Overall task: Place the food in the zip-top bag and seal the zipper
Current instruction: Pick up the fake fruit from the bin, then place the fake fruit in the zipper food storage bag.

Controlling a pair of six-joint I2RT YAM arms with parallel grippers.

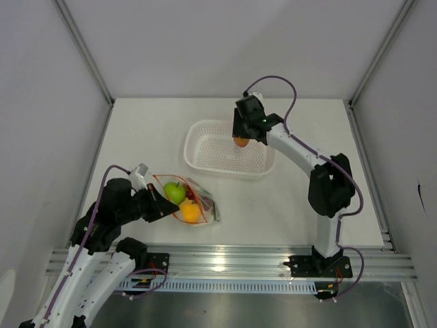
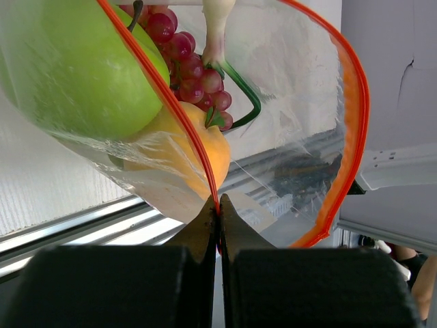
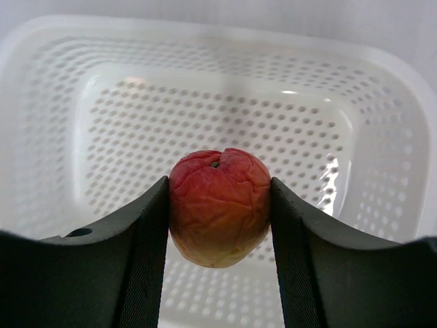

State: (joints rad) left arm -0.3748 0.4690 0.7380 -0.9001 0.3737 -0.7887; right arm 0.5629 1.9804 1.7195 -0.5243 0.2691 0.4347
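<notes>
The left tool point(image 2: 218, 208) is clenching tightly on the zipper point(image 2: 355, 102), its two dark fingers point(image 2: 201, 229) pinching the red-orange strip midway along one side of the zip-top bag's mouth. The bag is lying on the desk point(image 1: 293, 198) near the front left, just ahead of the left arm, with its mouth gaping open and the strip looping wide to the right in the left wrist view. Inside the clear plastic a green apple point(image 2: 89, 68) is pressing against the near wall, an orange-yellow fruit point(image 2: 198, 147) with a small green leaf is sitting just beside it, and dark red grapes point(image 2: 191, 61) are bunching behind both. A pale stalk with a thin green curved piece is also showing in there, though what it is cannot be told. The right tool point(image 1: 241, 137) is rising above the white perforated basket point(image 1: 198, 130), which is standing farther back on the desk, well apart from the bag. Its jaws are grasping a reddish, wrinkled peach point(image 3: 217, 205), one finger pressing on each side of the fruit. The peach is hanging over the basket's dotted floor; it is not touching that floor.
</notes>
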